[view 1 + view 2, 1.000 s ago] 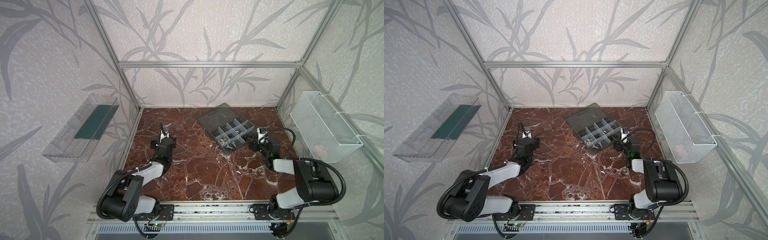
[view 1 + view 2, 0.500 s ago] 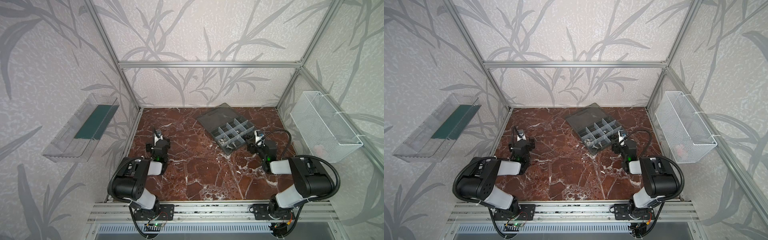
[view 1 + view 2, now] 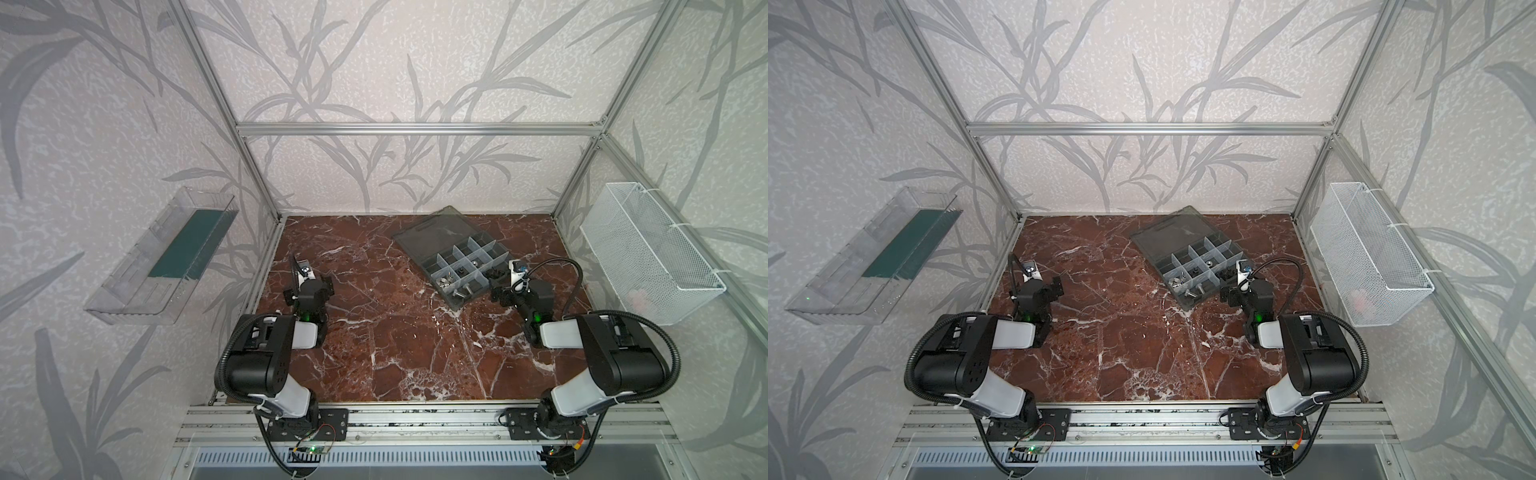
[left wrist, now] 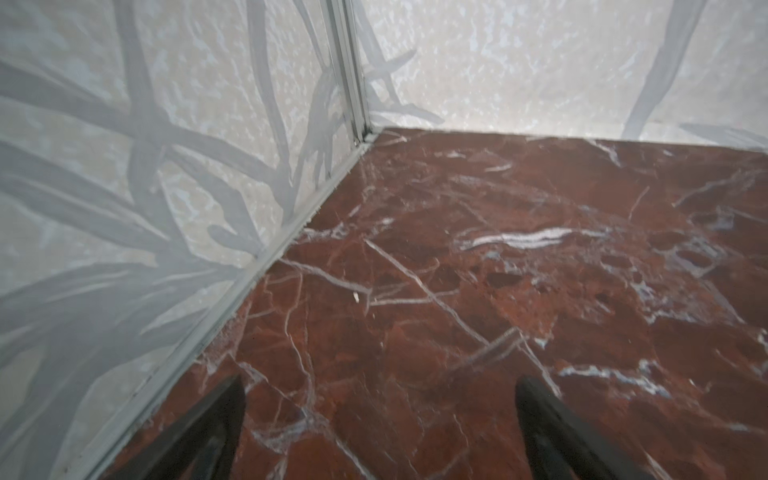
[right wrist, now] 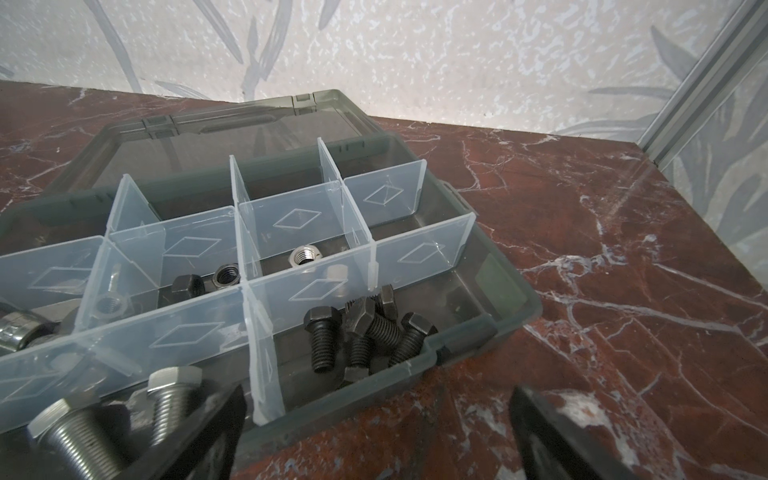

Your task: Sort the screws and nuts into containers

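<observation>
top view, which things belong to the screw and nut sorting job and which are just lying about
Part of the job:
- organiser box, lid open
- black screws in a compartment
- silver screws in the next one
- nuts in the middle compartments

Just lying about:
- white wire-mesh basket on the side wall
- clear wall tray on the opposite wall

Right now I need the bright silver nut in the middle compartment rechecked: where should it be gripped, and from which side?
Pinch the silver nut across two opposite outer flats, coming straight down from above. It sits tilted with its threaded hole showing, and the pale dividers of the organiser box wall it in, so a sideways approach looks blocked.
</observation>
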